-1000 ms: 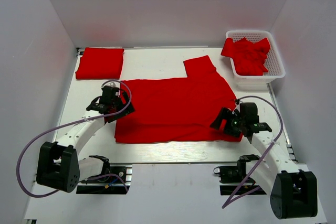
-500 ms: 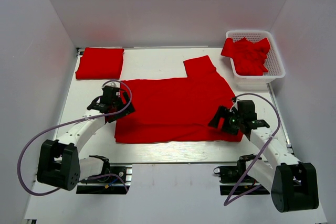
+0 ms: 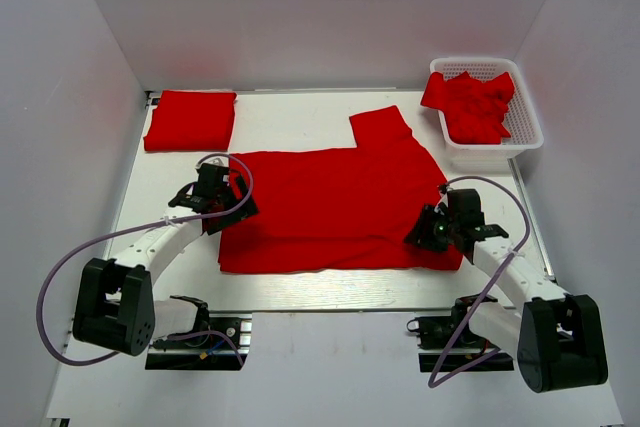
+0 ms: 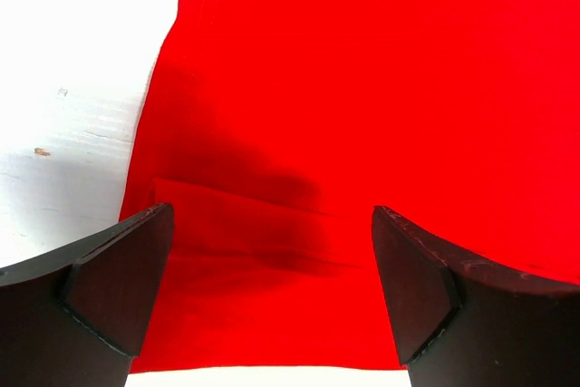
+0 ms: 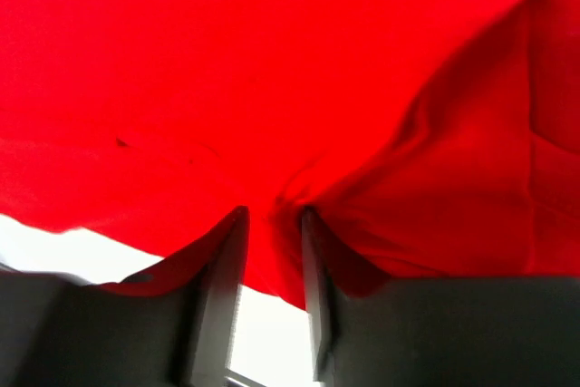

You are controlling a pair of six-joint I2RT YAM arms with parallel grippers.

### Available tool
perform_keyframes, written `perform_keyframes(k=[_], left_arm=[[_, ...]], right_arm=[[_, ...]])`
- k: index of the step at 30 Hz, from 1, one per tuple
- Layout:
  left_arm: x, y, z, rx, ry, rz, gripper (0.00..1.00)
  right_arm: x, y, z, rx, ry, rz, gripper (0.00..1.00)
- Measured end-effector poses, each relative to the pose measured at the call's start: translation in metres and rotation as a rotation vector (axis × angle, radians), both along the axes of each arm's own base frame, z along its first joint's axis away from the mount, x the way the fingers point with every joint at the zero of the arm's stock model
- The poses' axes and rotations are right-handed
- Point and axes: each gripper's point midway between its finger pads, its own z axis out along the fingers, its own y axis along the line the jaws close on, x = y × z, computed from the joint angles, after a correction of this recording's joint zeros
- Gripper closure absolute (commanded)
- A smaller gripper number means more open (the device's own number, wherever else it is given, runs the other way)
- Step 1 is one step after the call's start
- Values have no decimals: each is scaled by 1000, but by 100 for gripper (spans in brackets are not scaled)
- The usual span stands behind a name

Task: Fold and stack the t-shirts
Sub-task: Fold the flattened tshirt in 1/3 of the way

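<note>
The spread t-shirt [image 3: 335, 207] is lying long-axis left-to-right on the desk [image 3: 290, 122] (sleeve [image 3: 380, 125] pointing away). The left hand [image 4: 272, 256] is gaping empty over its edge, and the right hand [image 5: 272, 224] is pinching its corner.

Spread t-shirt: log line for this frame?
spread t-shirt centre | left gripper jaws open at left edge | right gripper jaws pinching right edge | folded t-shirt far-left

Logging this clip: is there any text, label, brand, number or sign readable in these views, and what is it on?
None readable in any view.
The spread t-shirt, the folded t-shirt and the crumpled t-shirts in the white basket are plain red; no tag shows.
The table bears no legible marking either.
</note>
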Motion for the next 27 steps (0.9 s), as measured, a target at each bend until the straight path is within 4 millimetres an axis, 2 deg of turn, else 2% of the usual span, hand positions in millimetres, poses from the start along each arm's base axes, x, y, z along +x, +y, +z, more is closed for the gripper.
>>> perform_keyframes(k=[8,13,14,21,27], left_arm=[[0,0,0,2,0,-4,0],[0,0,0,4,0,-6,0],[0,0,0,5,0,-7,0],[0,1,0,6,-2,-8,0],[1,1,4,6,-17,-12,0]], right_arm=[[0,-5,-8,-28,31,-29,71],[-2,-8,-12,-43,47,-40,87],[-2,-8,-12,-46,47,-38,99],[-2,-5,-10,-37,41,-16,100],[15,10,12,27,-36,31,100]])
